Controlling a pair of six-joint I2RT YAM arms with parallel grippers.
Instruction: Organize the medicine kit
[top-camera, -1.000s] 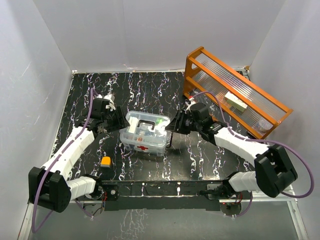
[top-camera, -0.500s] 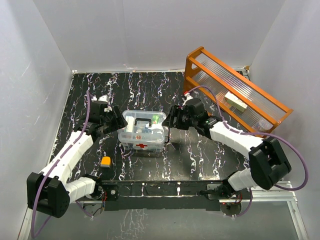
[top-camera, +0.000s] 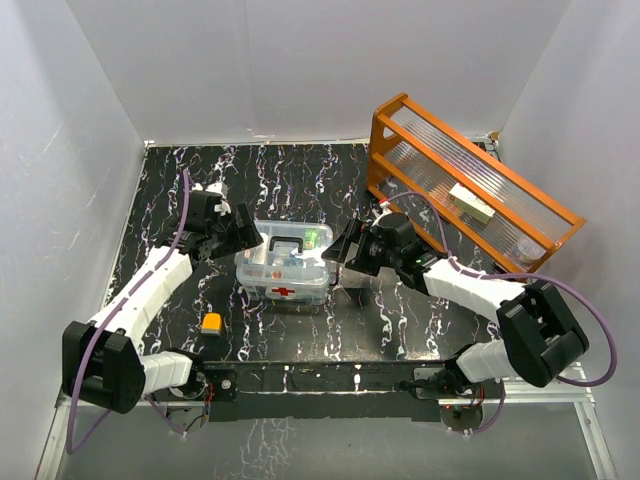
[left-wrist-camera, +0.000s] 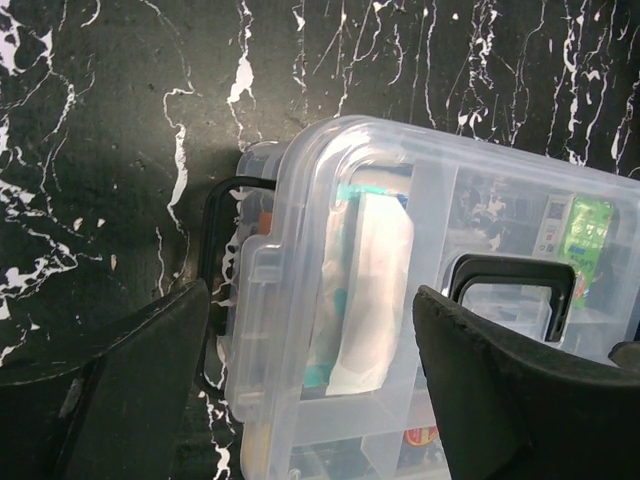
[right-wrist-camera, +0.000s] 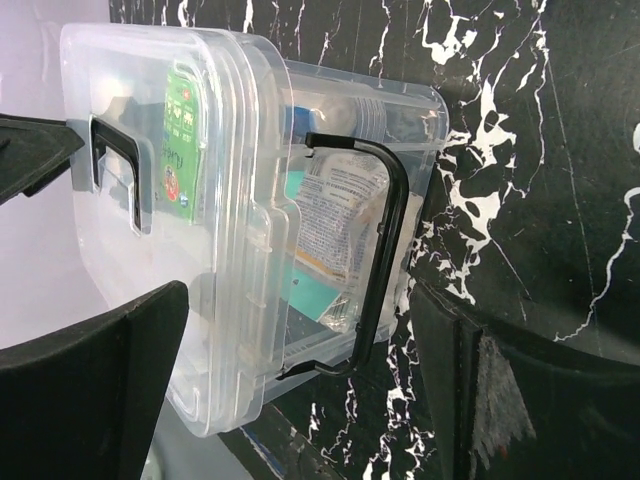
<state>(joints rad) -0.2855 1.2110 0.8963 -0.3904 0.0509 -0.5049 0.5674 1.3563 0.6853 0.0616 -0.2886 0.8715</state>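
Observation:
The medicine kit (top-camera: 285, 268), a clear lidded box with a black handle and a red cross, stands on the black marbled table (top-camera: 290, 180) between my two grippers. My left gripper (top-camera: 240, 232) is open at its left end. In the left wrist view the kit (left-wrist-camera: 400, 250) lies between the spread left gripper (left-wrist-camera: 315, 400) fingers, which do not pinch it. My right gripper (top-camera: 340, 255) is open at the right end. The right wrist view shows the kit (right-wrist-camera: 200, 200) and its black wire latch (right-wrist-camera: 385, 260) inside the wide right gripper (right-wrist-camera: 300, 400).
An orange wooden rack (top-camera: 470, 185) with ribbed clear panels stands at the back right, holding a small pale box (top-camera: 470, 205). A small orange block (top-camera: 211, 322) lies near the front left. White walls close in the table on three sides.
Both pairs of jaws have spread much wider at the kit's two ends. The kit has shifted slightly to the left, and the right arm has swung lower beside it.

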